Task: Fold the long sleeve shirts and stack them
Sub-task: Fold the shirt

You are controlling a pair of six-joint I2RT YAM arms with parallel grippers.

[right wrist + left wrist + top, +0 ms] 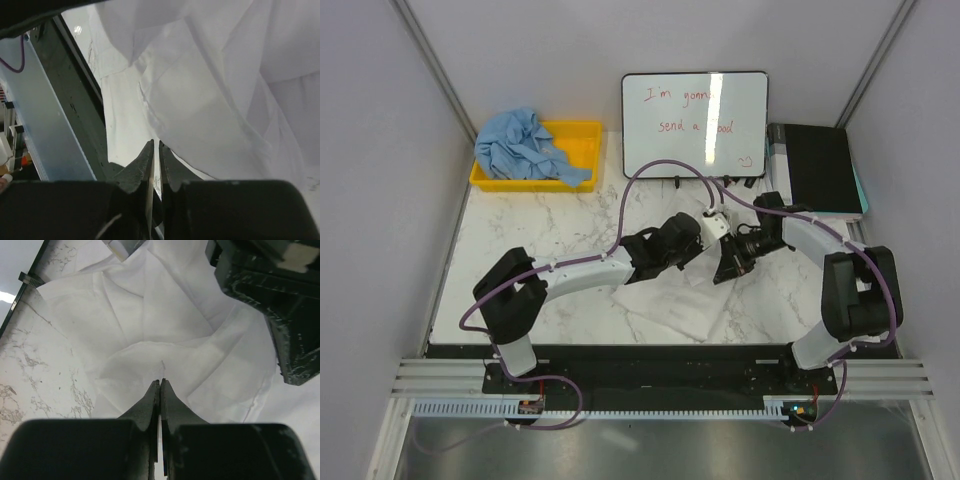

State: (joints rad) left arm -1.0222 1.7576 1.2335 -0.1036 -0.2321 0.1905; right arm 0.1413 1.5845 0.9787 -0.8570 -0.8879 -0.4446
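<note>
The large white shirt [685, 305] lies wrinkled on the marble table, partly lifted in the middle. My left gripper [725, 232] is shut, and the cloth's folds [165, 325] rise toward its tips [160, 382]. My right gripper [728, 268] is right beside it, jaws shut with the raised shirt's edge [210, 100] running to its tips [155, 143]. The light blue shirt [525, 145] sits bunched in the yellow bin [582, 140] at the back left, away from both grippers.
A whiteboard [695, 122] stands at the back centre with a black box [817, 168] to its right. The right gripper's body [272, 300] fills the upper right of the left wrist view. The table's near rail [55, 115] shows at the left of the right wrist view.
</note>
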